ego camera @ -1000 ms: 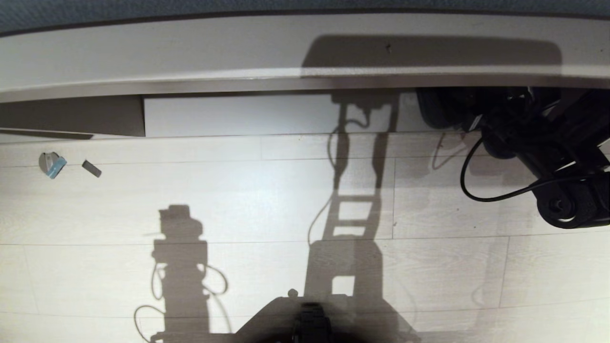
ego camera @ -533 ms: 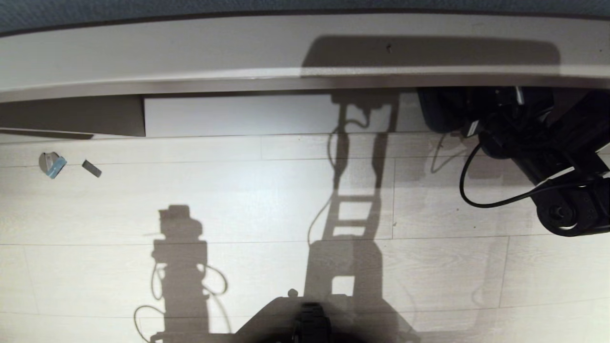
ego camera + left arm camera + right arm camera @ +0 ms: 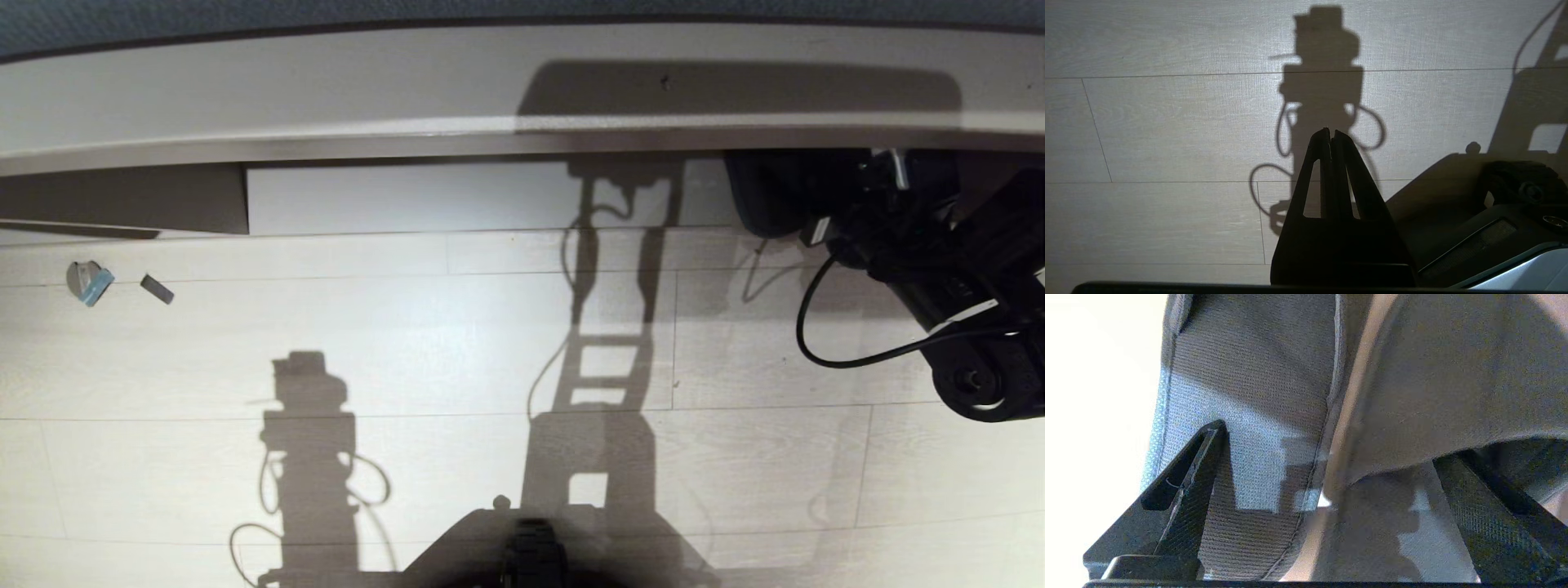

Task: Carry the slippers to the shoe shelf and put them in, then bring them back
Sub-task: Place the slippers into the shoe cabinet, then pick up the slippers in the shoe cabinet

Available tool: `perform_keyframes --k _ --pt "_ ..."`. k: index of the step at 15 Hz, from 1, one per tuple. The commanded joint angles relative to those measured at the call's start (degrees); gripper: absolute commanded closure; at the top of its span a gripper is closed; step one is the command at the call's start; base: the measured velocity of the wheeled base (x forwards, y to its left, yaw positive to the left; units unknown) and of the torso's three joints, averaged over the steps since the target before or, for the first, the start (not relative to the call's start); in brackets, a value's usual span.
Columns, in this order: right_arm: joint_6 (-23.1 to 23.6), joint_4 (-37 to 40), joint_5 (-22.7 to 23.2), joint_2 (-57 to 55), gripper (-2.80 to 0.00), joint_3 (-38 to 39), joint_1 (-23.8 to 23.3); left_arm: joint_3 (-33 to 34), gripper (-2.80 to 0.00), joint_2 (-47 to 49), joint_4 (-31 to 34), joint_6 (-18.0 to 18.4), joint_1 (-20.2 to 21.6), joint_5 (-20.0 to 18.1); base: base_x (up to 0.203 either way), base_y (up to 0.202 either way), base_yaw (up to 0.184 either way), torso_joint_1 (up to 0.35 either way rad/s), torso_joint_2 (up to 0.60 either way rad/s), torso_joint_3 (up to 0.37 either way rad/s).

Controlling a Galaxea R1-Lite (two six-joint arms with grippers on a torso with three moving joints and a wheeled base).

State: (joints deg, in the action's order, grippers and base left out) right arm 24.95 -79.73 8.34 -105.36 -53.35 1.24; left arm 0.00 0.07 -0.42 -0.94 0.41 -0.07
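- The right gripper (image 3: 1327, 490) reaches into the shoe shelf (image 3: 457, 196), under its long taupe top edge at the far right of the head view.
- Its fingers (image 3: 1184, 486) are spread wide, with the slippers (image 3: 1257, 416) lying between them: grey-blue knit fabric fills the gap, and both fingers lie right alongside the fabric.
- In the head view the right gripper is a dark mass just inside the shelf's front edge, and the slippers are hidden.
- Left of the fingers, the pale shelf board runs open as far as an upright divider (image 3: 245, 200).
- Behind the fingers, light plank floor (image 3: 408, 343) spreads wide, crossed by the robot's shadows; small scraps (image 3: 90, 282) lie far off to the left.
- The left gripper (image 3: 1331, 139) hangs over the floor beside the base, its fingers pressed together and holding nothing.
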Motion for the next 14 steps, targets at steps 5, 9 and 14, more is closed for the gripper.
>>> perform_keyframes --k 5,9,14 --pt "-0.17 -0.83 0.18 3.21 -2.8 3.78 0.6 0.0 0.0 0.01 -0.02 -0.03 0.02 -0.01 0.0 0.0 0.0 0.0 0.0 0.0" --pt "-0.61 -0.61 0.26 5.45 -2.8 5.17 0.6 0.0 0.0 0.01 -0.02 -0.03 0.02 -0.01 0.0 0.0 0.0 0.0 0.0 0.0" --pt "-1.8 -0.33 0.48 8.25 -2.8 10.23 0.6 0.0 0.0 0.01 -0.02 -0.03 0.02 -0.01 0.0 0.0 0.0 0.0 0.0 0.0"
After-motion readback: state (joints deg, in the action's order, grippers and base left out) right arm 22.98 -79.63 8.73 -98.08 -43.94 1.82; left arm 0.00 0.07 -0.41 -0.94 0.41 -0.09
